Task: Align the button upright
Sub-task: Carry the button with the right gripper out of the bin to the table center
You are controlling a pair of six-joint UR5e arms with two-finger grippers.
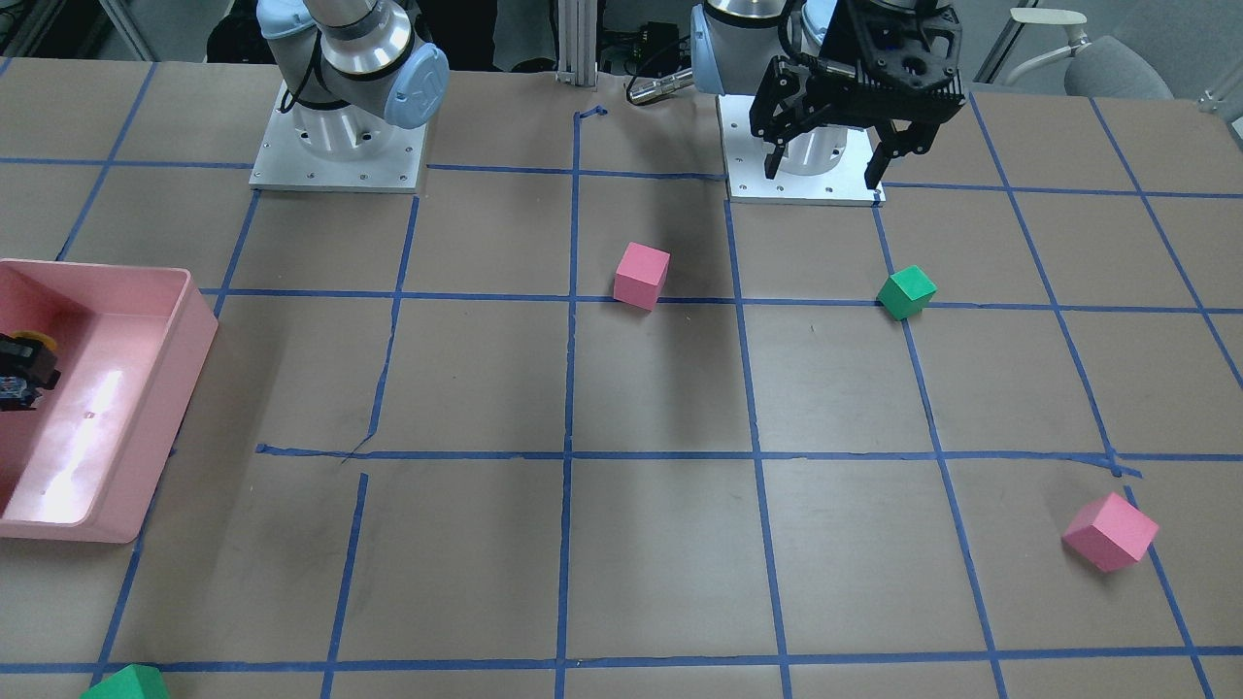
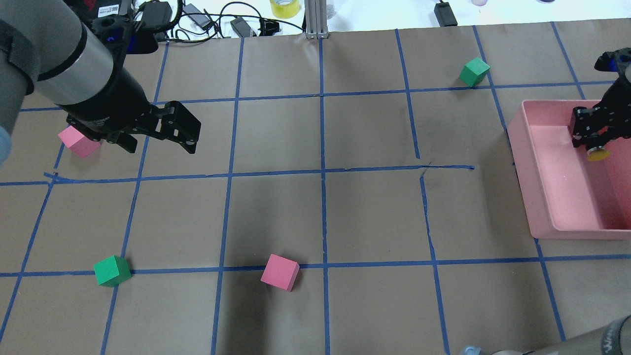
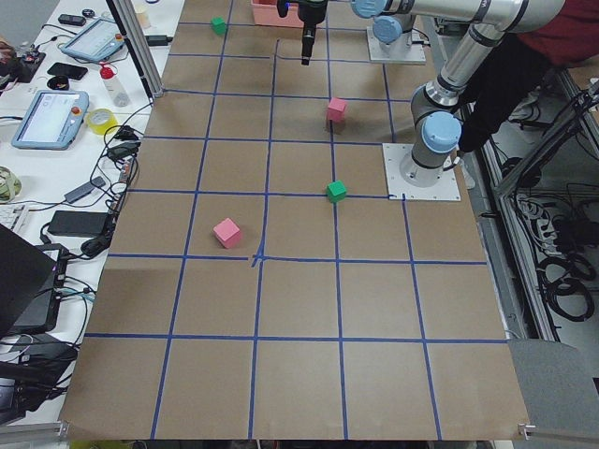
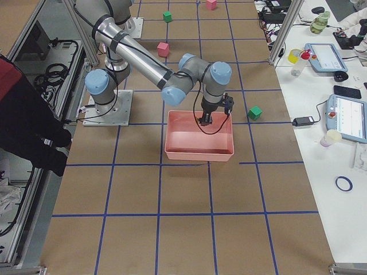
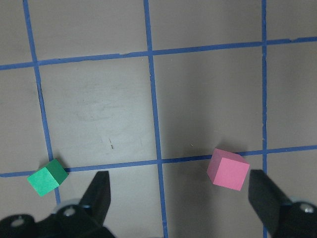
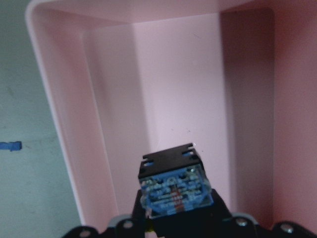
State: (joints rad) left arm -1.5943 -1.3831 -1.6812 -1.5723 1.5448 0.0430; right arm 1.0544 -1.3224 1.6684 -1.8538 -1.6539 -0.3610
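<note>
The button is held in my right gripper point(image 2: 591, 138) above the pink bin point(image 2: 522, 148), near its far end. Its yellow cap point(image 2: 598, 155) shows just below the black fingers, over the bin floor. In the right wrist view the button's blue-grey block base point(image 6: 176, 191) faces the camera between the fingers, and the cap is hidden behind it. In the front view the gripper and button point(image 1: 24, 369) sit at the left edge, over the bin point(image 1: 194, 320). My left gripper point(image 2: 160, 145) is open and empty, high above the table near a pink cube point(image 2: 79, 140).
On the table lie two pink cubes point(image 2: 279, 272), a green cube point(image 2: 112, 270) and a far green cube point(image 2: 474, 71). The left wrist view shows a green cube point(image 5: 48, 177) and a pink cube point(image 5: 228, 169) below. Blue tape lines grid the brown table.
</note>
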